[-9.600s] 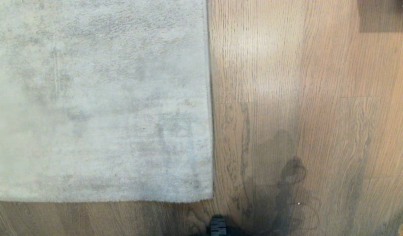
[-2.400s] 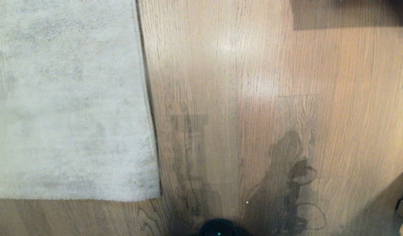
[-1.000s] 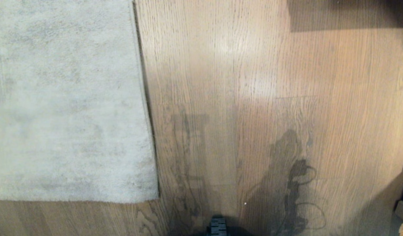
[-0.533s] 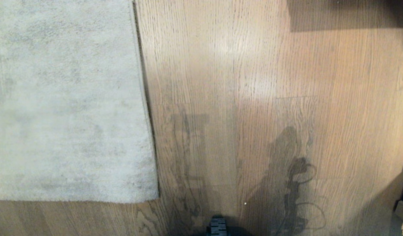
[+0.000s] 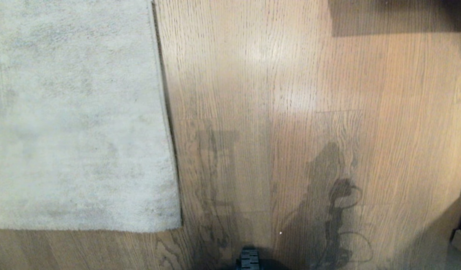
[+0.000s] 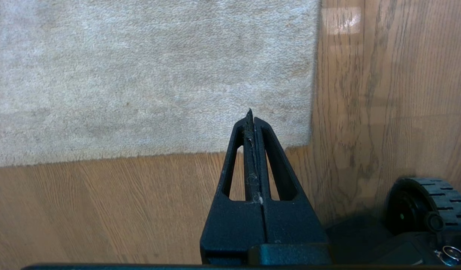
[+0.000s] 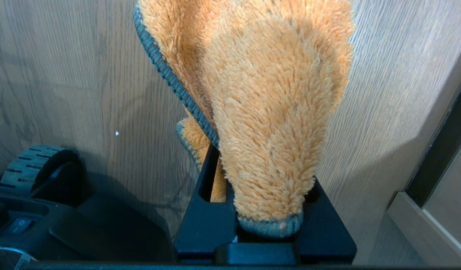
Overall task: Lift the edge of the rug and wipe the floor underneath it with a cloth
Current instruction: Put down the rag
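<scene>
Nearest the robot, a black ridged wheel [image 5: 249, 260] of its base sat at six o'clock in the head view, resting on the brown wood-grain floor [image 5: 309, 93]. Neither arm showed in that view; only their grey shadows [image 5: 328, 195] lay on the planks, around five o'clock from the centre.

In the left wrist view, the left gripper [image 6: 250, 116] hung above the floor with its two black jaws pressed flat together, holding nothing. A few pale fibres clung along the seam between them. Its tip pointed toward the rug edge [image 6: 215, 153], near the rug's corner [image 6: 307, 144].

In the right wrist view, the right gripper [image 7: 260, 210] was clamped on the cloth [image 7: 268, 112], a fluffy orange rag with a grey-blue stitched border. The cloth bulged up and over the jaws, hiding their tips, and hung clear above the floor. A pale board [image 7: 421, 225] stood near the gripper, beside a dark gap.

Further out in the head view, the pale grey short-pile rug [image 5: 73, 112] lay flat on the floor, filling the area from nine to eleven o'clock. Its near border ran straight across toward eight o'clock, and its corner [image 5: 180, 227] sat at about seven o'clock. Farthest away, a dark rectangular shadow [image 5: 399, 17] crossed the floor at two o'clock.
</scene>
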{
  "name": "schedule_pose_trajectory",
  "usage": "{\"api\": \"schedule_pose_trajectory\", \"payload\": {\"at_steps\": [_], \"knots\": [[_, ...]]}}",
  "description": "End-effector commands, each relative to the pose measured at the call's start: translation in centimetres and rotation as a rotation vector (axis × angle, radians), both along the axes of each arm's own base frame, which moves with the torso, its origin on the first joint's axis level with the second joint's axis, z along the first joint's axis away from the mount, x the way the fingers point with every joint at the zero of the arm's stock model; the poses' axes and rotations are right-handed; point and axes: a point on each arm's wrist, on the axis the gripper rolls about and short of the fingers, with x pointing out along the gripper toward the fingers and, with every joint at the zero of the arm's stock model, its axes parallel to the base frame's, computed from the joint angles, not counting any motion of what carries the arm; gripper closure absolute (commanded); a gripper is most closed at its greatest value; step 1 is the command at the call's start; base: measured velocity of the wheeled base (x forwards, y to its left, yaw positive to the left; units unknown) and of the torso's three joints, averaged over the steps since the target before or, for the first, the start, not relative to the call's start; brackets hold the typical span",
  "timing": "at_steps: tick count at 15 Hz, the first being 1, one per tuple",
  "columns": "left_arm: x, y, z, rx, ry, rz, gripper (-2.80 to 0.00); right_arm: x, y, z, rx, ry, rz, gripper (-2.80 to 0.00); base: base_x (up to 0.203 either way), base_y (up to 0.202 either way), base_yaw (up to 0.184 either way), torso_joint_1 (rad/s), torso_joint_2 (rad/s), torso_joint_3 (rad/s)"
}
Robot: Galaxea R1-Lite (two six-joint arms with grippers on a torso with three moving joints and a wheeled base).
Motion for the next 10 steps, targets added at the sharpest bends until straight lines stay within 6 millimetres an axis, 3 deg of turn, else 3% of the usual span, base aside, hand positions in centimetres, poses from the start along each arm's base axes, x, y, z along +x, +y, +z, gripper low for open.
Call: {"api": "schedule_pose_trajectory", "payload": {"at_steps": [1, 10], "knots": [[0.0, 0.0, 0.0, 0.000, 0.000, 0.000, 0.00, 0.0, 0.0, 0.3, -0.002, -0.005, 0.005, 0.00, 0.000, 0.000, 0.000, 0.000, 0.00, 0.000], [0.0, 0.0, 0.0, 0.000, 0.000, 0.000, 0.00, 0.1, 0.0, 1.8, -0.003, 0.015, 0.011, 0.00, 0.000, 0.000, 0.000, 0.000, 0.00, 0.000]]}}
